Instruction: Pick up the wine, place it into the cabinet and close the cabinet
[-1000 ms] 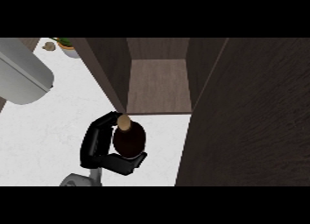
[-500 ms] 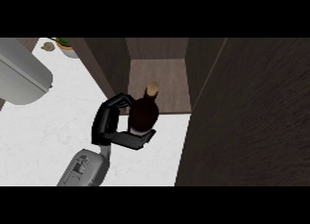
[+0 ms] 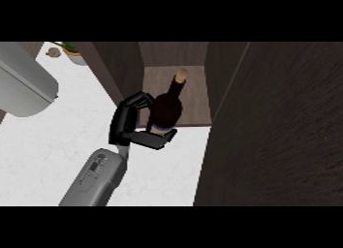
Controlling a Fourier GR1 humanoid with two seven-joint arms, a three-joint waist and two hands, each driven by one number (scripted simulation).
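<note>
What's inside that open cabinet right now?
Just a bare shelf shows inside the cabinet. The wine bottle, held by the robot hand, covers part of it, so anything behind the bottle is hidden.

Open cabinet (image 3: 176, 72) — door (image 3: 288, 126) alongside
</note>
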